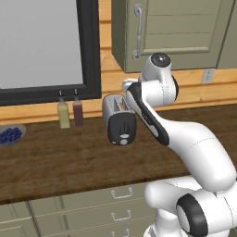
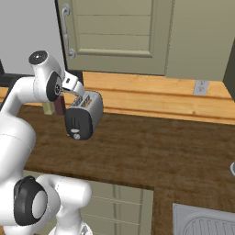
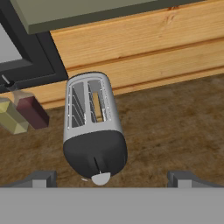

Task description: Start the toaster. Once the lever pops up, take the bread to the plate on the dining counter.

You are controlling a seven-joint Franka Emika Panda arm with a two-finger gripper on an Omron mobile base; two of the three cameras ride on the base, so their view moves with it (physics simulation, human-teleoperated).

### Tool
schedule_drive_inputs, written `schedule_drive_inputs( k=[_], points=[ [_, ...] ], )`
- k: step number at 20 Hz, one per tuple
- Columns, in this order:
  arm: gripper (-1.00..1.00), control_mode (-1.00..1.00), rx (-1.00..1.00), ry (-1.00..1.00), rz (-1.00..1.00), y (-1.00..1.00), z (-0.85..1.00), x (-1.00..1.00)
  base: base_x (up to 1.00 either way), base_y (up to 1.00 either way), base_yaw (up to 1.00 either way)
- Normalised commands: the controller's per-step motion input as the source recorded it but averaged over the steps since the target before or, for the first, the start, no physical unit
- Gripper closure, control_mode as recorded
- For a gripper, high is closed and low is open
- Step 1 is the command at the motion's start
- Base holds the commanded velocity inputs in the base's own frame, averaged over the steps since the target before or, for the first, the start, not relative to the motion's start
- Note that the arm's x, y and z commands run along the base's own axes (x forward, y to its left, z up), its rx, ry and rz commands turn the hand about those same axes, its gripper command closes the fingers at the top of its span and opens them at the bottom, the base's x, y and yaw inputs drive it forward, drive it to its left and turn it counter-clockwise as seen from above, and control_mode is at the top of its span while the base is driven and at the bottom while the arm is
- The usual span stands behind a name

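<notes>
Small silver 2-slot toaster [image 1: 119,119] with black end panel stands on dark wood-plank tabletop [image 1: 69,162], near wall, black end facing robot. Tan bread slice [image 3: 97,106] sits inside 1 slot, edge visible in hand view. Fingers [image 3: 111,178] spread wide apart, released, hovering above toaster's black end, touching nothing. 2 bottles just left of toaster: yellow bottle [image 1: 63,114], dark red bottle [image 1: 78,112]. Bowl of blueberries [image 1: 10,134] far left on tabletop.
</notes>
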Motion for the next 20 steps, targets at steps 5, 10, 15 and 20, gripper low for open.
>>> schedule_drive_inputs(
  k=[5, 10, 15, 20],
  points=[
    [-1.0, -1.0, 0.0, 0.0, 0.0, 0.0, 0.0, 0.0, 0.0, 0.0, 0.0],
    [-1.0, -1.0, 0.0, 0.0, 0.0, 0.0, 0.0, 0.0, 0.0, 0.0, 0.0],
    [-1.0, -1.0, 0.0, 0.0, 0.0, 0.0, 0.0, 0.0, 0.0, 0.0, 0.0],
    [-1.0, -1.0, 0.0, 0.0, 0.0, 0.0, 0.0, 0.0, 0.0, 0.0, 0.0]
  ],
)
